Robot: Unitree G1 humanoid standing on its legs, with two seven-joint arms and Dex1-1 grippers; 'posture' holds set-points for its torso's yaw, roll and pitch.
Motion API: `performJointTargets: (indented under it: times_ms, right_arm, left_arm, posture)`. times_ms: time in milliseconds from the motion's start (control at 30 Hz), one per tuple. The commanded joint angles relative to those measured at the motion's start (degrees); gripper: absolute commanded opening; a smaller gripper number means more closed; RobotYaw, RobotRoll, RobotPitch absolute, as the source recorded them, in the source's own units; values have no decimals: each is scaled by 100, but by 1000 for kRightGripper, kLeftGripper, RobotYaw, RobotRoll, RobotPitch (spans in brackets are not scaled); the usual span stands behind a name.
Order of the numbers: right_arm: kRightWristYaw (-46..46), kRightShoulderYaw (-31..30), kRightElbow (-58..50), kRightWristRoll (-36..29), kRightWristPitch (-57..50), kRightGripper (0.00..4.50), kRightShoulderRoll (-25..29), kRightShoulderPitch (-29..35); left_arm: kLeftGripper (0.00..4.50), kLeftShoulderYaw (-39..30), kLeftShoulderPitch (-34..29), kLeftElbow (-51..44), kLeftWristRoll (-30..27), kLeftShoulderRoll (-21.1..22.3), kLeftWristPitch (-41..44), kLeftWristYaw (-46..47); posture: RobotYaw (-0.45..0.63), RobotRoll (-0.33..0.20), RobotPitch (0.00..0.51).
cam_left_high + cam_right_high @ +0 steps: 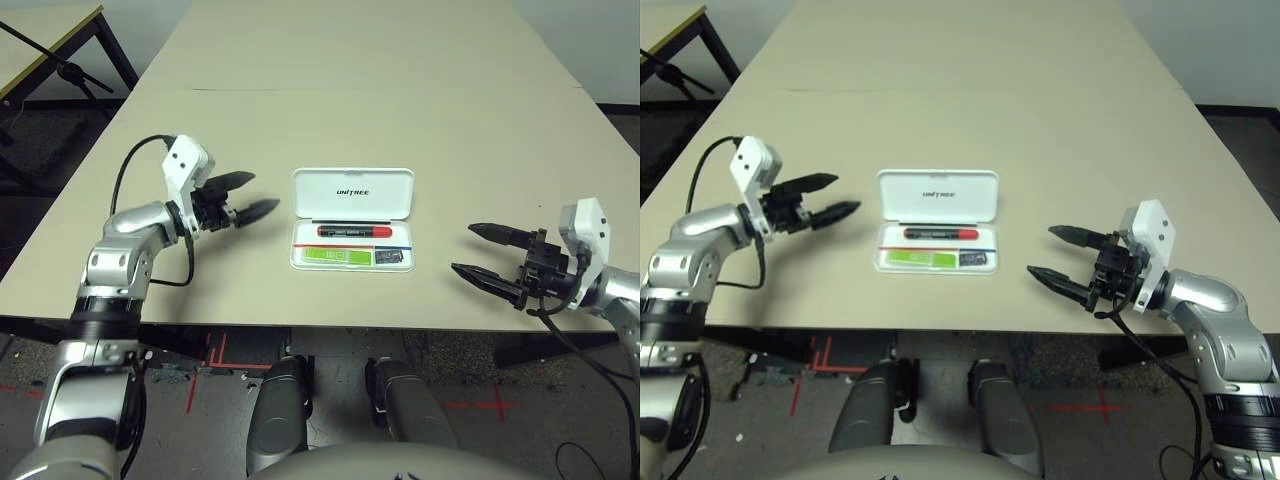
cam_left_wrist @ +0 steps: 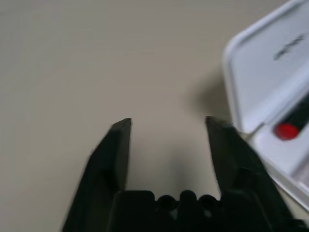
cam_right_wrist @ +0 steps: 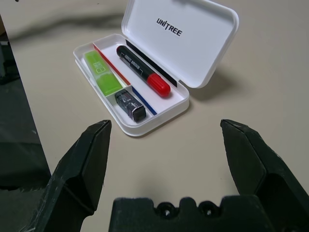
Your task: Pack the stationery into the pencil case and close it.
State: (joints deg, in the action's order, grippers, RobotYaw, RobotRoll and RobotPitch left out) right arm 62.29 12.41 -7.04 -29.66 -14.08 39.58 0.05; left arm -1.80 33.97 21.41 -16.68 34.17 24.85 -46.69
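Observation:
The white pencil case point(image 1: 353, 193) lies open at the table's middle, its "UNITREE" lid point(image 3: 193, 43) tilted back. Inside lie the stationery pieces: a black marker with a red end point(image 3: 142, 70), a lime-green highlighter point(image 3: 104, 72) and a small black-grey block point(image 3: 130, 105). My left gripper point(image 1: 262, 193) hovers just left of the case, fingers apart and nothing between them; its wrist view shows the lid's corner point(image 2: 270, 72) and the marker's red end point(image 2: 287, 130) past one finger point(image 2: 227, 145). My right gripper point(image 1: 463, 248) stands open and empty to the right of the case, pointing at it.
The beige table point(image 1: 400, 100) stretches far behind the case. Its front edge runs just below both grippers. A black cable point(image 1: 130, 170) loops off my left wrist. Another table with black legs point(image 1: 60, 40) stands at the far left.

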Motion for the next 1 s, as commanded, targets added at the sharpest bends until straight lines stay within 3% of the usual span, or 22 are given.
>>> performJointTargets:
  times_ms: [33,167,367,533,1000]
  right_arm:
    - [-40,69,-139,-70,32,4500,5,35]
    - [-39,58,-154,-82,38,4500,16,26]
    - [-42,18,-163,-71,45,4500,29,21]
    - [-77,9,-209,-60,58,4500,21,45]
    - [-52,-31,-36,23,118,4500,89,-34]
  left_arm:
    - [1484,118,334,547,273,-231,202,365]
    - [27,137,743,1028,331,-535,163,433]
    - [27,158,1038,1296,341,-806,131,336]
    - [27,281,931,1018,291,-850,245,-6]
    - [27,565,-103,-863,-128,-302,360,-1693]
  posture:
    - [-106,0,124]
    - [-106,0,124]
    - [-118,0,122]
    - [-134,0,122]
    - [-127,0,132]
